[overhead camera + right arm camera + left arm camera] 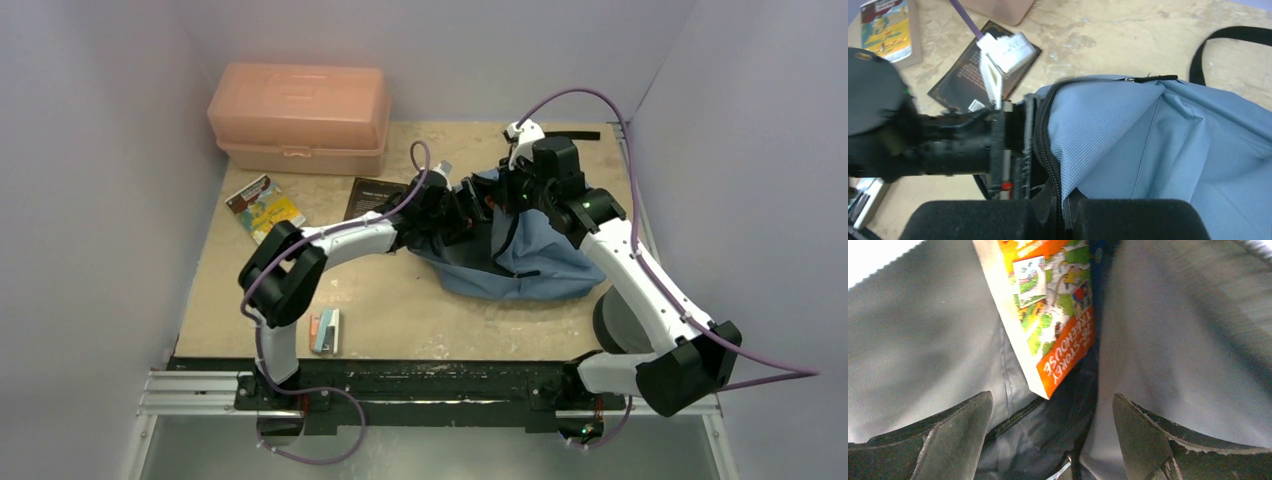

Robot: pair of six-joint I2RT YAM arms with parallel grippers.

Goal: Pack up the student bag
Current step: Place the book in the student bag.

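Note:
The student bag (540,255) lies on the table right of centre, dusty-blue with a dark lining, its mouth facing left. My left gripper (470,215) is pushed into that mouth. In the left wrist view it (1052,396) stands open, both fingers wide apart amid grey lining (923,340). A picture book (1053,305) with an orange spine rests inside the bag just beyond the fingertips, touched by neither finger. My right gripper (1068,210) is shut on the black zipper edge of the bag (1158,140), holding the opening up; from above it (515,190) sits at the bag's top rim.
A salmon-pink plastic box (300,118) stands at the back left. An illustrated book (264,206) and a black book (375,197) lie left of the bag. A small pink and teal item (324,331) sits near the front edge. A black strap (1228,37) trails behind the bag.

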